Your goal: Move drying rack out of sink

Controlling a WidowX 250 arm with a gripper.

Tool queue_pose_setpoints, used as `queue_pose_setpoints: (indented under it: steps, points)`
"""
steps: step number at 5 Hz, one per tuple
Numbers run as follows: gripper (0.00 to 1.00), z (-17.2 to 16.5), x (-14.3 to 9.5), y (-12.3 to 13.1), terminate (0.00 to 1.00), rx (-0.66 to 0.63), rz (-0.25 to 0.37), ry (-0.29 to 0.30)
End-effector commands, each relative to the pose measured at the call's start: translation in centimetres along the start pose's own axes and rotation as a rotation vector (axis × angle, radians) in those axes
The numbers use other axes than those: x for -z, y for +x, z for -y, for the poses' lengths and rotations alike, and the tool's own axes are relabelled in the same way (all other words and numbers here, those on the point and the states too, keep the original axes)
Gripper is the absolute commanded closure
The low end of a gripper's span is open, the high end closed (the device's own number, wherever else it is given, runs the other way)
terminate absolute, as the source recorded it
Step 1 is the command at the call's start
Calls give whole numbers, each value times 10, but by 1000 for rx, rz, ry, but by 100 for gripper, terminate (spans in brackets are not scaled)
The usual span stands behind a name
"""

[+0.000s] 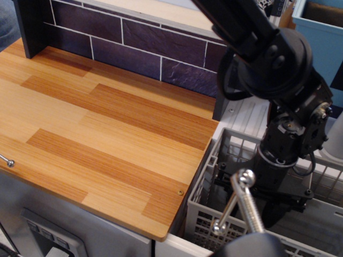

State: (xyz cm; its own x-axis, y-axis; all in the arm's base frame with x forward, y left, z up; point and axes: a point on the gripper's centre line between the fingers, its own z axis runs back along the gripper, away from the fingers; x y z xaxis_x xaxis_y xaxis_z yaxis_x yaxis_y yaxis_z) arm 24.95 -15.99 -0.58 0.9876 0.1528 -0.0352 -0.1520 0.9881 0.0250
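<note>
The light-grey drying rack with lattice walls and inner dividers sits in the sink at the lower right. Only the sink's white grooved draining board and a strip of white front rim show. My black gripper hangs from the arm above and is lowered into the rack's left compartments. Its fingers have closed together inside the rack near the left wall. The fingertips are partly hidden by the rack walls and the tap, so I cannot tell whether they touch a divider.
A chrome tap stands in the foreground in front of the gripper. The striped wooden countertop spreads to the left. A dark tiled wall runs behind. A light-blue box and a grey cup are at the right.
</note>
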Motion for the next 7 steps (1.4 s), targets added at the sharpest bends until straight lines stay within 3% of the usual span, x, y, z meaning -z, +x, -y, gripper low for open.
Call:
queue_pose_setpoints:
  steps: [1, 2, 4, 5, 7]
  points:
    - [100, 4, -15, 4, 0, -10, 74, -28]
    - [100, 1, -28, 6, 0, -20, 110, -39]
    - [100, -14, -91, 19, 0, -66, 173, -122]
    - [100, -35, -128, 28, 0, -59, 175, -165]
    - [100, -65, -161, 36, 0, -24, 152, -153]
